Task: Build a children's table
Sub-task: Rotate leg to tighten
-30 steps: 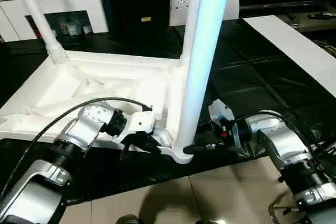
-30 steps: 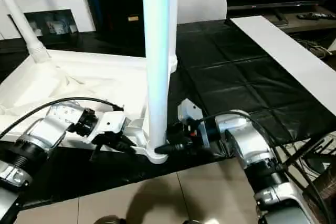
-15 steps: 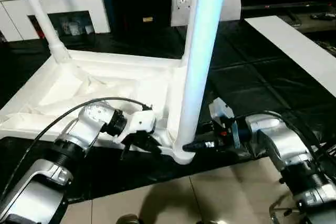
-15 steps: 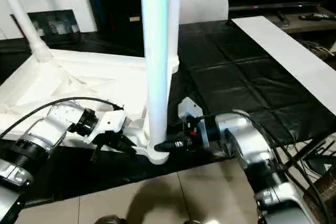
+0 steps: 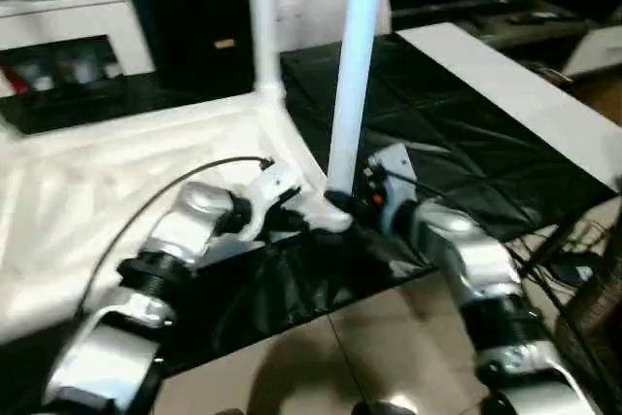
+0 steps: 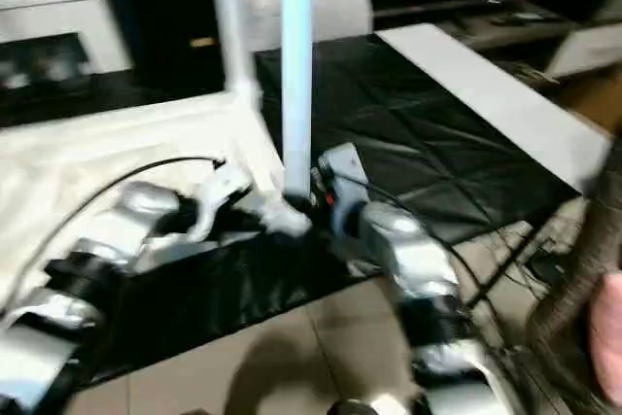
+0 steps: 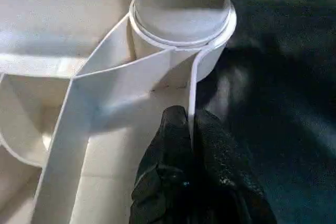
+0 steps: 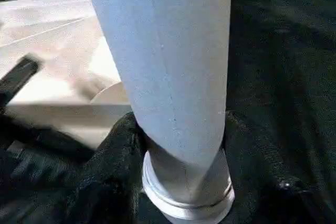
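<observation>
Tabletop: upside down on black sheet, left half of frame.
Legs: near leg upright in corner socket; far leg seated, top centre. Remaining legs: can't tell.
Left gripper: pinched onto tabletop's thin rim, per left wrist view.
Right gripper: clasps near leg's base, per right wrist view.

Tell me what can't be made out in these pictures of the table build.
- Tops of the near leg and far leg: cut off by the head views' upper edge.
- How deep the near leg sits in its corner socket: hidden inside the socket.
- Right gripper finger pads: hidden behind the leg.
- Tabletop's ribs: blurred in the head views.
</observation>
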